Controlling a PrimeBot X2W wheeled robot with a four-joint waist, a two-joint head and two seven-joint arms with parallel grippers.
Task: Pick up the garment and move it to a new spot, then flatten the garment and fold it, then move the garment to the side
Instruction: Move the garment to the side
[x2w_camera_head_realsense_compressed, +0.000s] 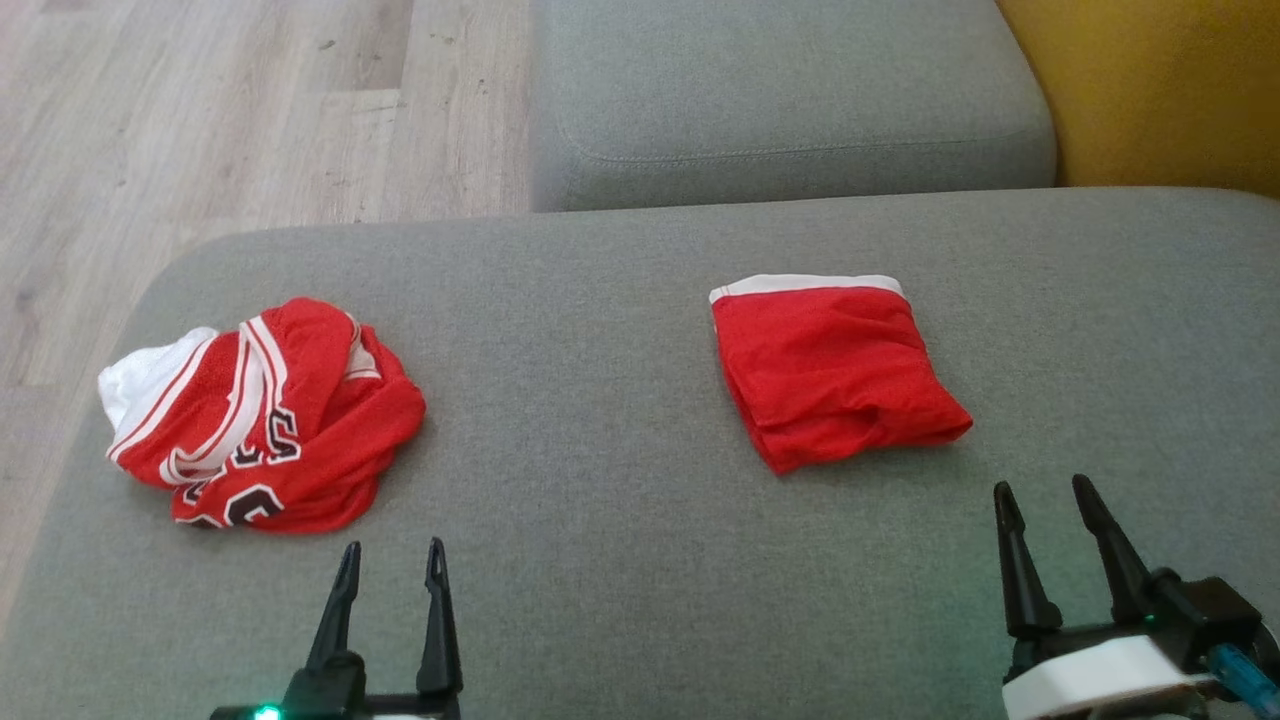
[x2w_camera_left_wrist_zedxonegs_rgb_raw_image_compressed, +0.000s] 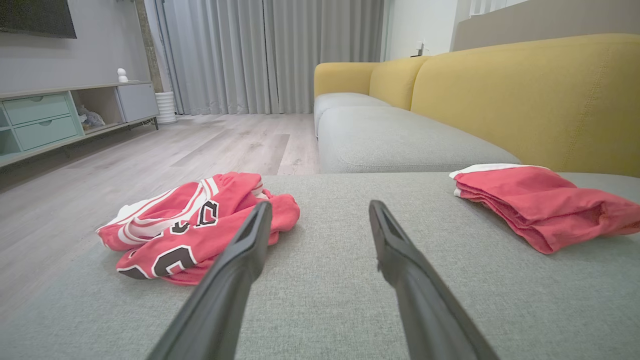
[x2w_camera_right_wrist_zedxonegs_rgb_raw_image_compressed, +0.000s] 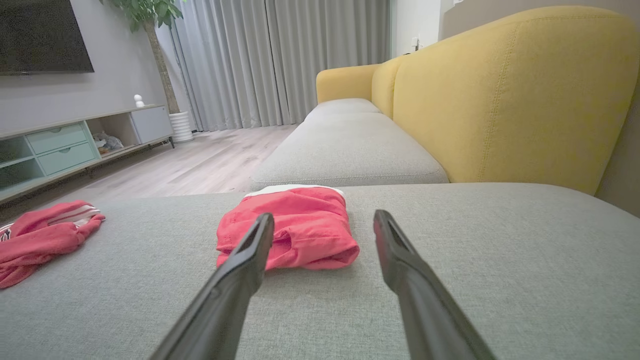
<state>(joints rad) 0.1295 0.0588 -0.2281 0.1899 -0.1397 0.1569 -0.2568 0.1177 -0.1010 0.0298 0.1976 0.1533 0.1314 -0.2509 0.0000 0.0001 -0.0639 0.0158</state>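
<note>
A crumpled red jersey with white trim and black numerals (x2w_camera_head_realsense_compressed: 265, 415) lies in a heap on the grey cushion (x2w_camera_head_realsense_compressed: 600, 480) at the left (x2w_camera_left_wrist_zedxonegs_rgb_raw_image_compressed: 200, 227) (x2w_camera_right_wrist_zedxonegs_rgb_raw_image_compressed: 42, 237). A folded red garment with a white band (x2w_camera_head_realsense_compressed: 830, 370) lies flat to the right (x2w_camera_left_wrist_zedxonegs_rgb_raw_image_compressed: 542, 205) (x2w_camera_right_wrist_zedxonegs_rgb_raw_image_compressed: 292, 227). My left gripper (x2w_camera_head_realsense_compressed: 392, 565) stands open just below the crumpled jersey, nothing between its fingers (x2w_camera_left_wrist_zedxonegs_rgb_raw_image_compressed: 320, 212). My right gripper (x2w_camera_head_realsense_compressed: 1045, 505) is open near the front right, a little short of the folded garment (x2w_camera_right_wrist_zedxonegs_rgb_raw_image_compressed: 325, 222), touching nothing.
A second grey seat cushion (x2w_camera_head_realsense_compressed: 780, 90) lies beyond, with a yellow backrest (x2w_camera_head_realsense_compressed: 1160, 90) at the right. Wooden floor (x2w_camera_head_realsense_compressed: 220, 110) runs along the left edge of the cushion. A low cabinet (x2w_camera_left_wrist_zedxonegs_rgb_raw_image_compressed: 60, 117) and curtains (x2w_camera_left_wrist_zedxonegs_rgb_raw_image_compressed: 270, 55) stand far off.
</note>
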